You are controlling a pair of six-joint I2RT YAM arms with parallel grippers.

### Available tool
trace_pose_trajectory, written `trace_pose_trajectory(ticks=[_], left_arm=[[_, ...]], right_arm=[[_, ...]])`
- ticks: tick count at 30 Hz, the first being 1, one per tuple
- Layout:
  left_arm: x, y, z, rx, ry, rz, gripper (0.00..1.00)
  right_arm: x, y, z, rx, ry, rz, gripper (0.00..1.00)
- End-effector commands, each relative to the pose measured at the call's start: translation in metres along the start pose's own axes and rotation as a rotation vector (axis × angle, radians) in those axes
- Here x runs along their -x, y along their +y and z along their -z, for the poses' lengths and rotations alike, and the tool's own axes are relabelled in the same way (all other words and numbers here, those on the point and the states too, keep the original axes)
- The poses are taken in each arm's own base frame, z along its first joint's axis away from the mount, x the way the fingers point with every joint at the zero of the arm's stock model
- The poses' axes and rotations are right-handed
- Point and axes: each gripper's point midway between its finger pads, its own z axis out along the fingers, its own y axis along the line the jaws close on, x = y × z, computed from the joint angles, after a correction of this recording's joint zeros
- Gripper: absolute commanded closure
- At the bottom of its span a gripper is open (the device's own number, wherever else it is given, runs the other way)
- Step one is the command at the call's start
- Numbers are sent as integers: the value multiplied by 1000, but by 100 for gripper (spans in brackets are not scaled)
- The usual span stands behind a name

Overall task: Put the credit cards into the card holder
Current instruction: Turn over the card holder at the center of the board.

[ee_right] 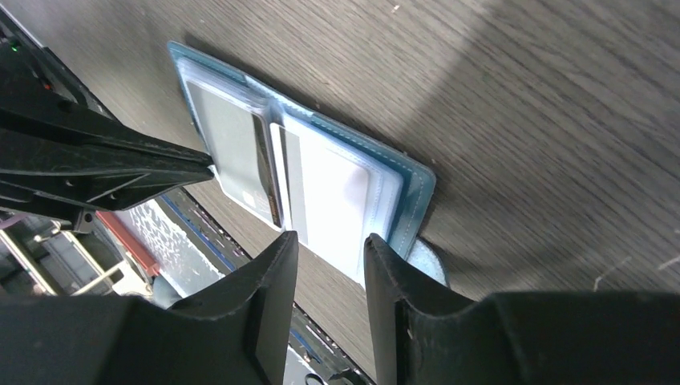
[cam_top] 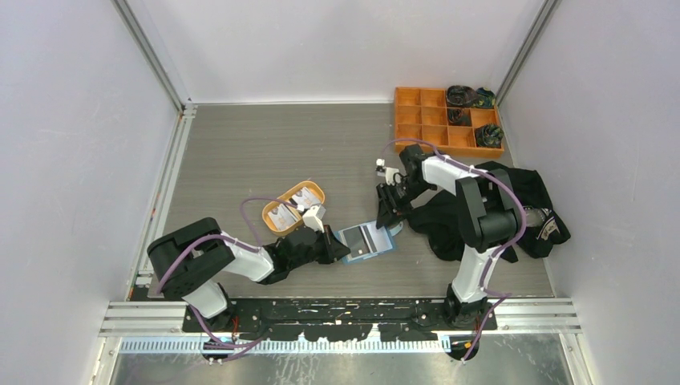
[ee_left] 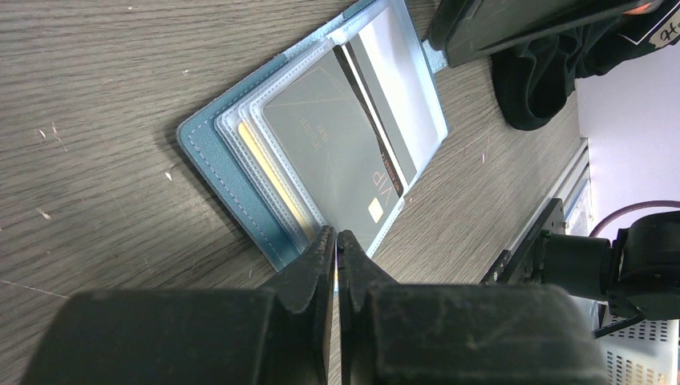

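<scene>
The blue card holder [cam_top: 367,239] lies open on the table between the arms. Its clear pockets hold a grey card [ee_left: 337,152] and a white card with a dark stripe [ee_left: 397,88]. My left gripper [ee_left: 337,237] is shut, its tips pinching the near edge of the grey card at the holder's left page; it also shows in the right wrist view [ee_right: 210,168]. My right gripper [ee_right: 329,249] is open and empty, just above the holder's right page with the white card [ee_right: 329,192]. More cards [cam_top: 293,200] lie in the orange oval tray [cam_top: 273,221].
An orange compartment box [cam_top: 447,120] stands at the back right. A black cloth [cam_top: 521,208] lies under and beside the right arm. The holder's pale snap tab [ee_right: 425,261] sticks out by the right gripper. The table's front rail [cam_top: 337,309] is in front of the holder.
</scene>
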Motion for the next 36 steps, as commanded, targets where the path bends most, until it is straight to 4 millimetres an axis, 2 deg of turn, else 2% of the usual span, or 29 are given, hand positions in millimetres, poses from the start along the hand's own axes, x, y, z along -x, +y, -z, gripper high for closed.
trace_pose_trajectory(ticks=[1,8,13,18,20,22,24,27,36], left_arm=[[-1,9,-1,46,3,-23,94],[-1,8,-1,43,3,-23,94],[-1,8,0,42,4,-22,94],[0,8,1,42,-1,-22,94],[0,8,1,42,-1,-22,94],[-1,8,0,42,1,-22,94],[-1,8,0,40,3,-21,94],[-1,7,0,36,2,-19,94],[-2,8,-1,38,6,-19,94]], right_arm=[[2,-1,-3,3,23,6,59],[-3,-20,-13,-79,59,-13,58],[-4,-18,-17,-80,78,-7,58],[11,-9,5,-120,-12,73,58],[17,1,17,-119,-67,115,58],[16,13,20,-66,-84,136,58],[13,20,17,-16,-64,133,58],[6,19,9,14,-11,113,58],[-1,-3,-7,-43,53,53,58]])
